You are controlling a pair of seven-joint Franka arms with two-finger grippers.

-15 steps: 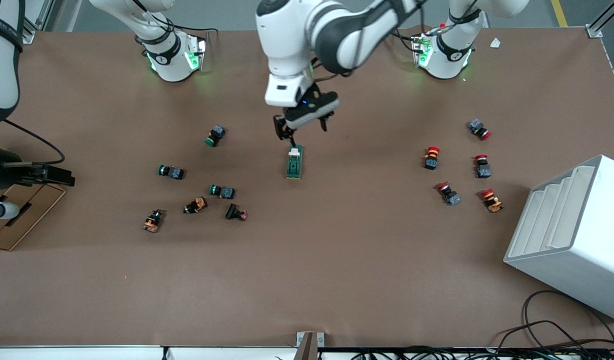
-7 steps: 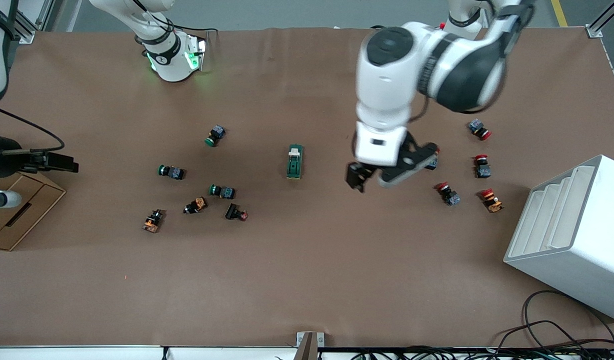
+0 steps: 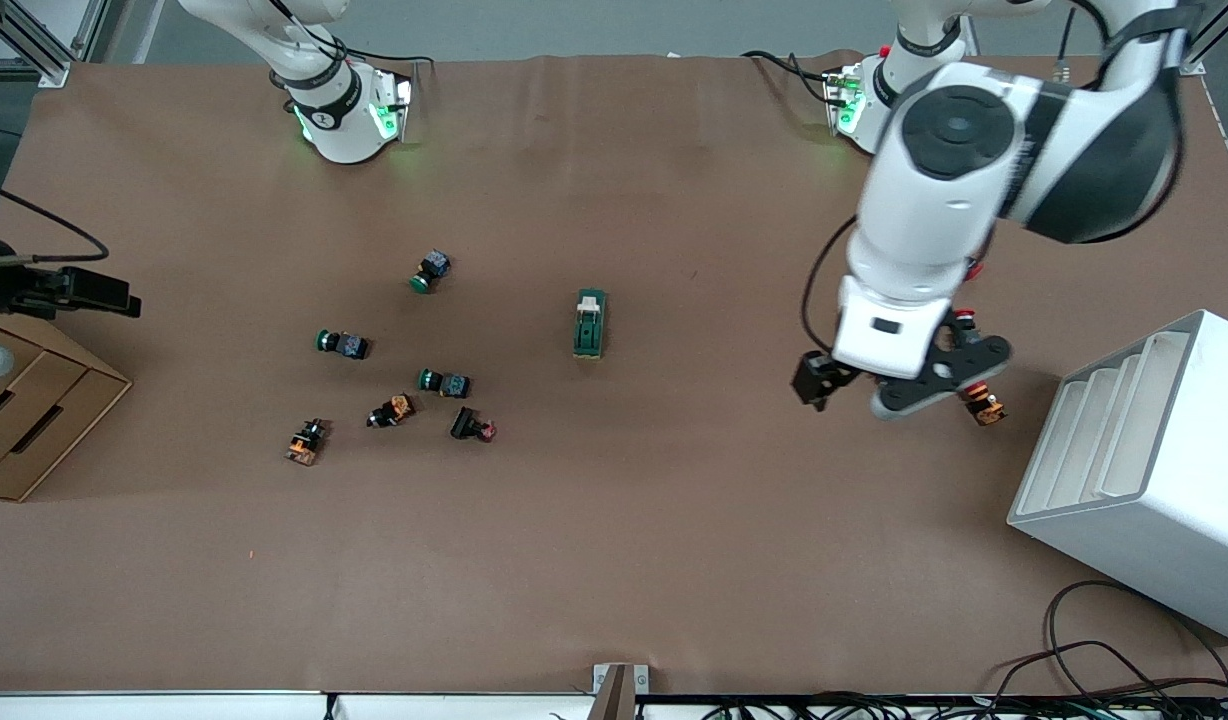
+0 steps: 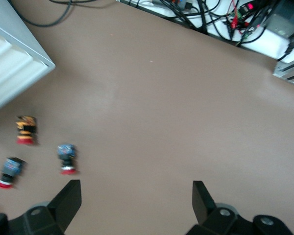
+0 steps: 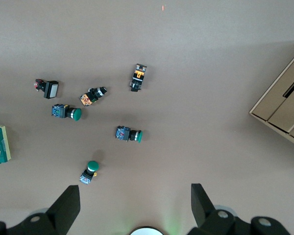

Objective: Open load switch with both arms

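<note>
The load switch (image 3: 590, 323), a dark-green block with a white tab at the end farther from the front camera, lies alone mid-table; it also shows at the edge of the right wrist view (image 5: 0, 144). My left gripper (image 3: 894, 385) hangs open over the red push buttons toward the left arm's end of the table, well away from the switch. Its fingers (image 4: 68, 200) stand wide apart with bare table between them. My right gripper (image 5: 134, 205) is open too, held high over the table near the cardboard box, with nothing between its fingers.
Green and orange push buttons (image 3: 444, 382) lie scattered toward the right arm's end, red ones (image 4: 67, 157) under the left hand. A white slotted rack (image 3: 1144, 470) stands at the left arm's end, a cardboard box (image 3: 24, 420) at the right arm's end. Cables (image 3: 1104, 660) run along the front edge.
My left gripper has swung from just above the load switch toward the left arm's end, now over the red buttons. The switch has not moved. The right arm's hand shifted slightly.
</note>
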